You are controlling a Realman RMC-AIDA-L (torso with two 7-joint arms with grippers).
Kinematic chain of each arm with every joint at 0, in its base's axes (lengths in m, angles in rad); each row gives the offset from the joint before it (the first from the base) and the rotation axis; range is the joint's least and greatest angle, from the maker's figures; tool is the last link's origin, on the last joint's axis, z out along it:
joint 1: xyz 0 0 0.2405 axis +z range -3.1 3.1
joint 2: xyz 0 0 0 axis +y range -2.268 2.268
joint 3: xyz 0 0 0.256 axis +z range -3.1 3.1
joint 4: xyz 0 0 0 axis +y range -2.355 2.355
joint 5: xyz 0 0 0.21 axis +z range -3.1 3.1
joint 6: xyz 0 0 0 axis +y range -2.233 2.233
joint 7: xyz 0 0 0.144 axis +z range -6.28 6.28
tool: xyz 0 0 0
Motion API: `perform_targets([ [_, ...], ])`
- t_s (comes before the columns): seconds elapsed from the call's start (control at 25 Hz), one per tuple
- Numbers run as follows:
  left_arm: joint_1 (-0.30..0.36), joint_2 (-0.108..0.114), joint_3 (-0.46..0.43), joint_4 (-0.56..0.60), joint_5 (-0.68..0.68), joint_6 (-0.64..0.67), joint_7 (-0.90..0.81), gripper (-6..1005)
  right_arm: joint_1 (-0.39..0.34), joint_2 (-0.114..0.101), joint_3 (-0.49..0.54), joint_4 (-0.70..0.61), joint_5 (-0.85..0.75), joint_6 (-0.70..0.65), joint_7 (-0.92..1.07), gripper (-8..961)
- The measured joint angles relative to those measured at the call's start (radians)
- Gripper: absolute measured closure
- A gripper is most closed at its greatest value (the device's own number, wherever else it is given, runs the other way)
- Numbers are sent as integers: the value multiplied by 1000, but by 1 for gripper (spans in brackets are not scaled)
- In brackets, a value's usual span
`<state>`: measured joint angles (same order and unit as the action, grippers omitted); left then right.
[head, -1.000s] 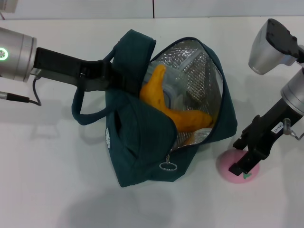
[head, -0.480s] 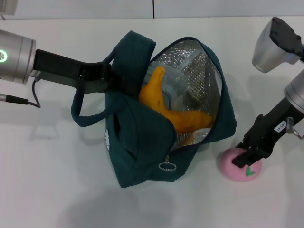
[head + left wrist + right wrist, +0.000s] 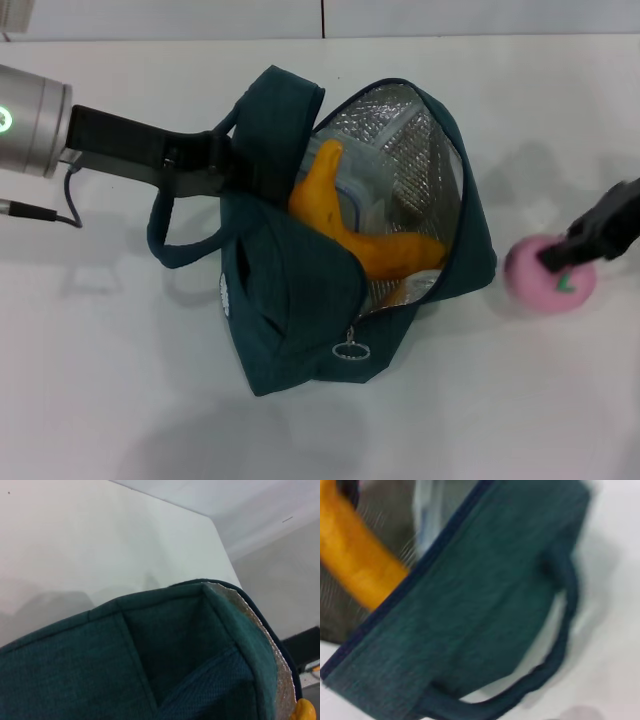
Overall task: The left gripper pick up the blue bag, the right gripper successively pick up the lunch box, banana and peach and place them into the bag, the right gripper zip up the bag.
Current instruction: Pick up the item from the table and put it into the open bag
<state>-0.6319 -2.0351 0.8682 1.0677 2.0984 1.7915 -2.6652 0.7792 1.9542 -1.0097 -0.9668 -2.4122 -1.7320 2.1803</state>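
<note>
The dark teal-blue bag lies open on the white table, its silver lining showing. My left gripper is shut on the bag's upper edge by the handle and holds the mouth open. Inside the bag lie the clear lunch box and the orange-yellow banana. My right gripper is shut on the pink peach and holds it above the table, to the right of the bag. The bag's side also shows in the left wrist view and the right wrist view.
The bag's zip pull ring hangs at the front. A loose handle loop lies on the table at the bag's left. A table seam runs at the back.
My right gripper has closed on the peach, lifted it off the table and moved up and to the right. The left gripper and the bag have stayed put.
</note>
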Motion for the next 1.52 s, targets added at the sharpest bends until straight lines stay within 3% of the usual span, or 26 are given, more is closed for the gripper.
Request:
perform_targets([
  [0.16,0,-1,0,0,0,0,0,960,-51,-4,154,-105,25,-31,-6,786],
  [0.24,0,-1,0,0,0,0,0,960,-81,-2,231,-162,127,-56,-25,802],
  [0.36,2,-4,0,0,0,0,1,960,-118,-5,258,-212,363,-97,-67,825],
  [0.48,6,-5,0,0,0,0,1,959,-133,5,250,-246,549,-125,-123,868],
  [0.64,6,-6,0,0,-1,-1,2,959,-118,54,240,-259,674,-133,-182,896],
  [0.72,3,-7,0,0,-1,-1,4,959,-114,64,210,-245,711,-103,-204,910],
  [1.0,1,-9,-1,-1,-2,-7,4,959,-89,58,-24,-75,717,117,-312,917],
  [1.2,0,-13,-2,-4,-3,-14,8,959,-24,56,-59,35,678,137,-336,913],
  [1.36,4,-13,-2,-9,-3,-23,8,959,-9,54,-62,51,674,134,-335,898],
  [1.52,5,-13,-15,-9,-3,-25,8,959,-20,52,-54,35,674,136,-335,721],
])
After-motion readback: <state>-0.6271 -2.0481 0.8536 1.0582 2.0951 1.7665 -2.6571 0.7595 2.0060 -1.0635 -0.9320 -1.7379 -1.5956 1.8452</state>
